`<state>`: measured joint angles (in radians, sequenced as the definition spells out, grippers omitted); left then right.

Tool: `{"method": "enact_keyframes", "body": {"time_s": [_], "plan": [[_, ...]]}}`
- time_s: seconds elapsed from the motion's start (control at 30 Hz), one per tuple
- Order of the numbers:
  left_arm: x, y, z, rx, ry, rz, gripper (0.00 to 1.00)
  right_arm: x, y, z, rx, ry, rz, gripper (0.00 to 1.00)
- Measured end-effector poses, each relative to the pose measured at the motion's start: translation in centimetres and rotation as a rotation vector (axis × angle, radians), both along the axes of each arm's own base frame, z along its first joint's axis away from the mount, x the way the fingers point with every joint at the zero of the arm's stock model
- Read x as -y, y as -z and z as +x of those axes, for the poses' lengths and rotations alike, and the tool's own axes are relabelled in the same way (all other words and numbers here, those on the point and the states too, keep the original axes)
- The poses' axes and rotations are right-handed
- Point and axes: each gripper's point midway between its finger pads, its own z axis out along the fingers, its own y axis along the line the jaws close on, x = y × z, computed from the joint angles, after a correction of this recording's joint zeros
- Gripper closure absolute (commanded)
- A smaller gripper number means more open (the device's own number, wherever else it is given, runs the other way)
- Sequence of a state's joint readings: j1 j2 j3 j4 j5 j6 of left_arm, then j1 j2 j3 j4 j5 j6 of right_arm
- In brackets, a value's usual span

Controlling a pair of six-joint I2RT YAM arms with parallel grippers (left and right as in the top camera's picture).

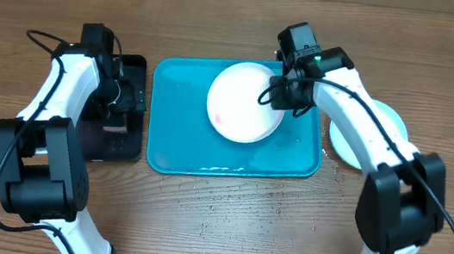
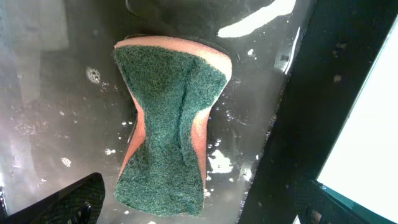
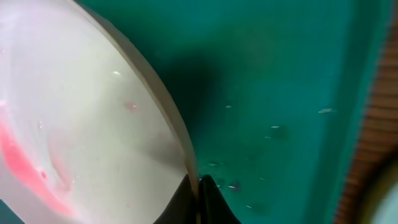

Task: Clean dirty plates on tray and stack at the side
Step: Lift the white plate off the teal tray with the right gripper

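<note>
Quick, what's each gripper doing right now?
Left gripper: at the sponge, open, not gripping it.
Right gripper: closed on the white plate rim.

Free room is left on the tray (image 1: 176,134), left side and front edge — back right has the white plate (image 1: 243,103) held above it. Just left of the tray it's blocked by the black tray (image 1: 121,144); just right, by another plate (image 1: 341,148).

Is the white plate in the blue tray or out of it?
Out of it. Overhead, the plate is held above the tray; the wrist view shows the right pincer clamped on its edge.
</note>
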<state>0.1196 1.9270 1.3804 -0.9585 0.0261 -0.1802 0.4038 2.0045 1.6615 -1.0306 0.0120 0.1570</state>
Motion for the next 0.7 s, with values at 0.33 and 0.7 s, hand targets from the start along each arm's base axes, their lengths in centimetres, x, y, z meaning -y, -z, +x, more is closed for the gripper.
{"method": "enact_keyframes", "body": {"time_s": [0.33,0.7], "plan": [[0.0,0.0,0.1,0.004,0.0,0.001,0.0,-1.1,-6.2,0.2,0.343,-0.036,-0.379,0.96],[0.0,0.0,0.1,0.004,0.0,0.001,0.0,-0.6,-8.3,0.5,0.464,-0.015,-0.535,0.96]]}}
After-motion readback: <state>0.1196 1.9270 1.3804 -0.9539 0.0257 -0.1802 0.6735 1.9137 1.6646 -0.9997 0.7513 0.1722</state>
